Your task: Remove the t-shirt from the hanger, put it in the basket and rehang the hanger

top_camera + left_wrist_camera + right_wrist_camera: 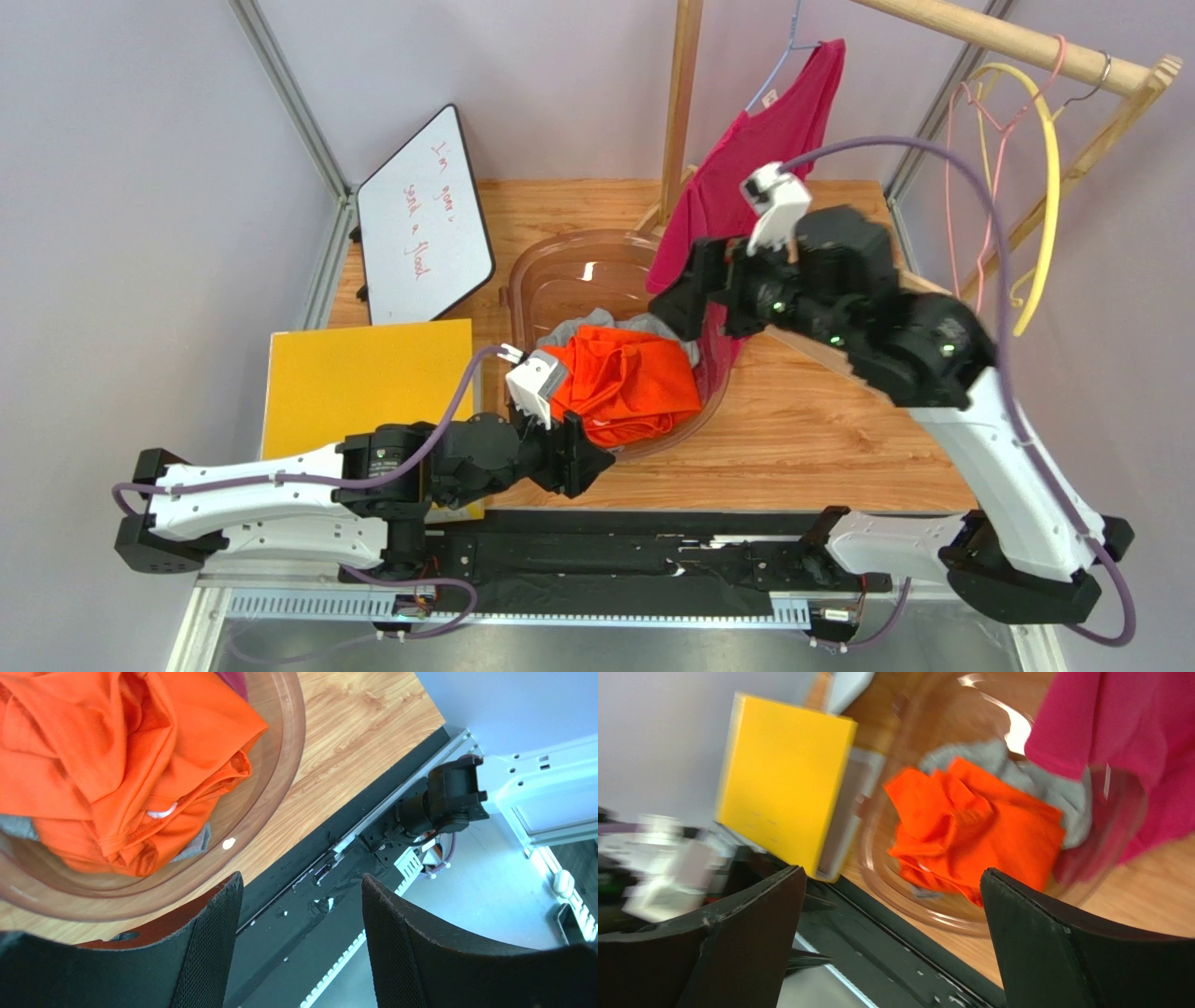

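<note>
"Where's the t-shirt right now?"

"Up on its hanger, hooked on the wooden rail at the back. It drapes down until its lower edge hangs over the right side of the clear basket. Not off yet, as far as I can judge."

"Does either arm have hold of it?"

"No. The right gripper is beside the lower part of the cloth, jaws spread wide with nothing between them. Its own camera shows the magenta fabric off to one side, not in the gap. The view is blurred, so I can't say whether a finger brushes it. The left gripper is low at the near rim of the basket, next to the orange shirt, open part way and empty."

"So how should it go about this?"

"I'd turn the right jaws to face the cloth and take a deep bite on a doubled fold, not one thin edge. Then pull along the slope of the hanger's shoulder, one side first. A straight tug downward would likely drag the hook off the rail, or shake the rail itself."

"And the left arm?"

"It's well away from the hanger. Bringing it up to steady the hanger would help, I think."
</note>
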